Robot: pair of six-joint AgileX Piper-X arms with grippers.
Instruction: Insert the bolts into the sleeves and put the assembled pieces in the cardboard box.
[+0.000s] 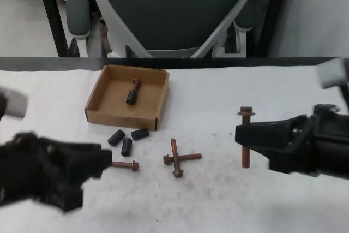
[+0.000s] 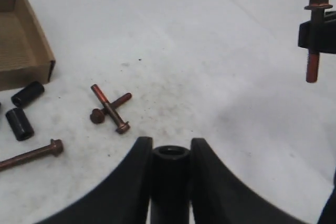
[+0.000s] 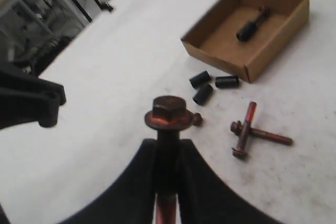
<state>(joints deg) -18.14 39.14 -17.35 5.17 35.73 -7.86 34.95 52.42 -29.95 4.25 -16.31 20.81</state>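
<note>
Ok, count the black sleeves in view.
5. Three loose sleeves lie before the cardboard box, one in the left gripper, one on a bolt inside the box. More might be hidden.

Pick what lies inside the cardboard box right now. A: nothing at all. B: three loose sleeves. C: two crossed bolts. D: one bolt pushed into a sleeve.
D: one assembled piece, a bolt seated in a dark sleeve, lies on the floor of the cardboard box; the three loose sleeves and the crossed bolts lie outside it.
</note>
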